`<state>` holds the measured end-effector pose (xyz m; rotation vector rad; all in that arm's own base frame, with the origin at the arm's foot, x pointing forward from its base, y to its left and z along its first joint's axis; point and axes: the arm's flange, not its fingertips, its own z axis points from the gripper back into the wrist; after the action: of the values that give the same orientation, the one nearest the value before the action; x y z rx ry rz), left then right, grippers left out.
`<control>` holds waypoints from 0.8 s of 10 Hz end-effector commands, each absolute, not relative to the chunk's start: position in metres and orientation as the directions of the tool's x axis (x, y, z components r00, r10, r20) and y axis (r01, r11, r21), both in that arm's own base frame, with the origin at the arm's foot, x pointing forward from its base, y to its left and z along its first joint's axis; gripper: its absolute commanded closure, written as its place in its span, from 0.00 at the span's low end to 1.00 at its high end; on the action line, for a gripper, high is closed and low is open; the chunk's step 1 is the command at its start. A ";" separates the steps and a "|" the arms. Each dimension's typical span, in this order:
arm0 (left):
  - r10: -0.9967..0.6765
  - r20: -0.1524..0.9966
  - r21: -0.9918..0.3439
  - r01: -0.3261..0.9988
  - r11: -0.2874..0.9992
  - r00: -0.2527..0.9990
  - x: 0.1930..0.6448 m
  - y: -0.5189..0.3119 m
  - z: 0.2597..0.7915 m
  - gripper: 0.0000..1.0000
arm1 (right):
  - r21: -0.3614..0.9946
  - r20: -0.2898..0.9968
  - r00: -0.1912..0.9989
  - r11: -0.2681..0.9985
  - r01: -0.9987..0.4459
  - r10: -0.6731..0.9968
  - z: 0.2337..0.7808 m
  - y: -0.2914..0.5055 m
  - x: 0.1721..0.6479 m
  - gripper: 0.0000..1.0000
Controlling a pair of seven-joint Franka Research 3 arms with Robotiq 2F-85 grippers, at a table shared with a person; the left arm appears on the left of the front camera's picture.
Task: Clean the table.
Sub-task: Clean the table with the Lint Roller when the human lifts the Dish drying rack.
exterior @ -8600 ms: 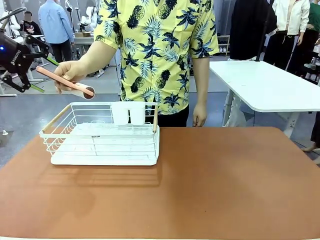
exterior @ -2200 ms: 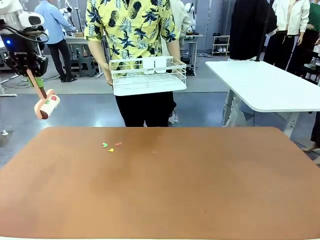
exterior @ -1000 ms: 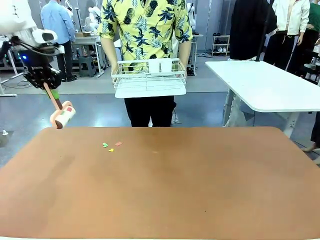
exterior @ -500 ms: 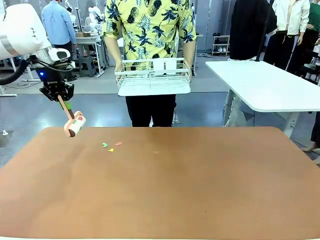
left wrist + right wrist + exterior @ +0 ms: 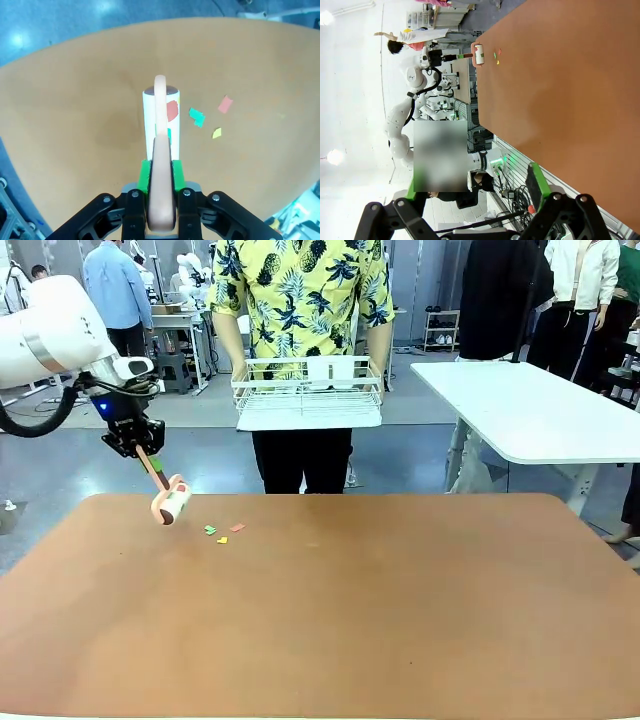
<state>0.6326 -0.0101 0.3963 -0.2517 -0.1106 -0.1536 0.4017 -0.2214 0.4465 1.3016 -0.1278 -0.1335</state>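
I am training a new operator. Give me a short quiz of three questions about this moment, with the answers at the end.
1. True or false: the left gripper is shut on the handle of the lint roller.
2. Where is the white wire rack? A: standing on the table. B: held by the person, off the table. C: hanging from the left gripper.
3. How many coloured paper scraps lie loose on the table beside the roller?
Key: 1 true; 2 B; 3 three.
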 end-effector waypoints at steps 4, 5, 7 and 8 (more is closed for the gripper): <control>-0.072 0.057 -0.287 0.086 0.954 0.996 0.632 -0.010 0.378 0.79 | 0.966 0.024 0.985 0.258 0.021 -0.168 0.449 -0.221 0.401 0.00; -0.076 0.041 -0.286 0.084 0.955 0.996 0.631 -0.011 0.374 0.79 | 0.966 0.024 0.985 0.258 0.021 -0.168 0.449 -0.221 0.401 0.00; -0.027 0.071 -0.296 0.047 0.954 0.997 0.629 -0.012 0.364 0.79 | 0.966 0.024 0.985 0.258 0.021 -0.168 0.449 -0.221 0.401 0.00; -0.037 0.049 -0.301 0.050 0.952 0.998 0.631 -0.011 0.355 0.79 | 0.966 0.024 0.985 0.258 0.021 -0.168 0.449 -0.221 0.401 0.00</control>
<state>0.6317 -0.0101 0.3610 -0.2822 -0.0335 -0.0621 0.4017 -0.2214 0.4465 1.3015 -0.1278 -0.1335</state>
